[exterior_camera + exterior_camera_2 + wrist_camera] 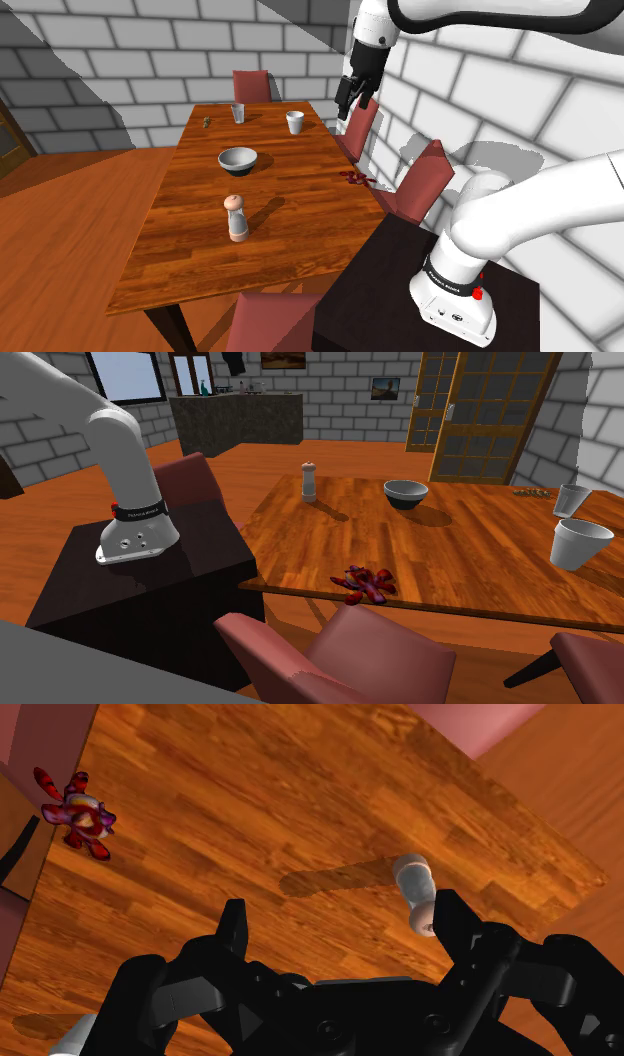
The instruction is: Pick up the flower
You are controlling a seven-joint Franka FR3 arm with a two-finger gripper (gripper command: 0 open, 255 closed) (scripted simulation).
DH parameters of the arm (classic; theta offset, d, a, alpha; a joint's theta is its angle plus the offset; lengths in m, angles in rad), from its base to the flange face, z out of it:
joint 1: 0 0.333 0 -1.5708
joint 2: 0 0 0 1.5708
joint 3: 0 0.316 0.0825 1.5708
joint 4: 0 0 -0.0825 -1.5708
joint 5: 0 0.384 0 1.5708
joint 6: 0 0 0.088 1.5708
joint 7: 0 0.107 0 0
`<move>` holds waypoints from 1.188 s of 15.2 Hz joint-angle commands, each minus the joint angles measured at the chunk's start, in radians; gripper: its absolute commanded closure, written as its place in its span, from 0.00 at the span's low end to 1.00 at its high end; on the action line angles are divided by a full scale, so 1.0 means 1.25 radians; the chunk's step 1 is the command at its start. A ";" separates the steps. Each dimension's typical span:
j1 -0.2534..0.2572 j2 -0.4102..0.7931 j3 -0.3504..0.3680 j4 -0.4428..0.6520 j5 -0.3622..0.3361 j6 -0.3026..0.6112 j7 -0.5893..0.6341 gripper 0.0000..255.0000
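Flower [355, 178] [365, 584] [78, 812] lies flat on the table [200, 230] [480, 562] [250, 794], right at its long edge on the stand [395, 270] [150, 592] side. In the shoulder view it sits at the gap between two red chairs [360, 130] [425, 180]. In the second exterior view another chair back [340, 652] rises just below that edge. Bare wood all round the flower on the table side. Nearest neighbours are the bowl [238, 160] [405, 494] and the pepper mill [237, 218] [309, 482] [415, 889], both well apart from it. Jaws wide, nothing between them; fingers [233, 919] stand clear of each other in the wrist view. The hand hangs high toward the stand end of the table, well above the flower, with the brick wall close behind it. Bowl is round, dark outside, pale inside; I see nothing in it from here. White cup [295, 122] [580, 544] and clear glass [239, 113] [572, 500] stand upright near the far end; cannot tell their contents. Small brownish bits [207, 122] [530, 493] lie near the glass, too small to name. Table top is glossy wood planking with square edges. The flower has red and purple petals around a pale middle, splayed outward. The mill is pale, turned, upright, and throws a long shadow. The stand is a dark box.
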 commanded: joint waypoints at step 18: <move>-0.054 0.238 -0.242 -0.126 -0.090 0.354 -0.271 0.00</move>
